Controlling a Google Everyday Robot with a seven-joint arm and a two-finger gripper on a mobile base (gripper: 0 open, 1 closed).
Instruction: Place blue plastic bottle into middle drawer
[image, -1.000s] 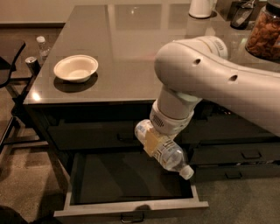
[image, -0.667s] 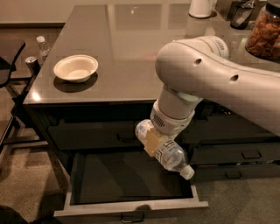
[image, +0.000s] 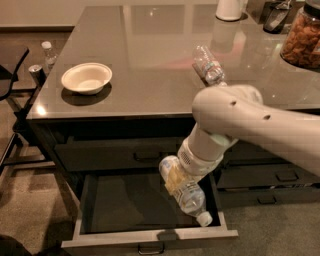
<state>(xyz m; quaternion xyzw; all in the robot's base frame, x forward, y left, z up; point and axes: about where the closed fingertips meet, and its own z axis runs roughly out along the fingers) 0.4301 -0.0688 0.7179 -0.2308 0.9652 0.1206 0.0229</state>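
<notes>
My gripper hangs below the front edge of the counter, right of its middle, over the open middle drawer. It is clenched on the blue plastic bottle, and most of my fingers are hidden behind the bottle and my wrist. The bottle is tilted, with its white cap pointing down towards the drawer's front right corner and its other end up against my wrist. It sits over the right part of the drawer's dark interior, and I cannot tell whether the cap touches the drawer floor or the front wall.

The middle drawer is pulled well out, and its grey front carries a small loop handle at the bottom of the view. Above it, the shallower drawer with the black handle is closed under the counter's front edge.

On the counter, a pale bowl stands near the front left corner. A clear ribbed bottle lies on its side just behind my arm, back from the front edge. A jar of brown snacks stands at the right edge, and a white container stands at the back edge.
</notes>
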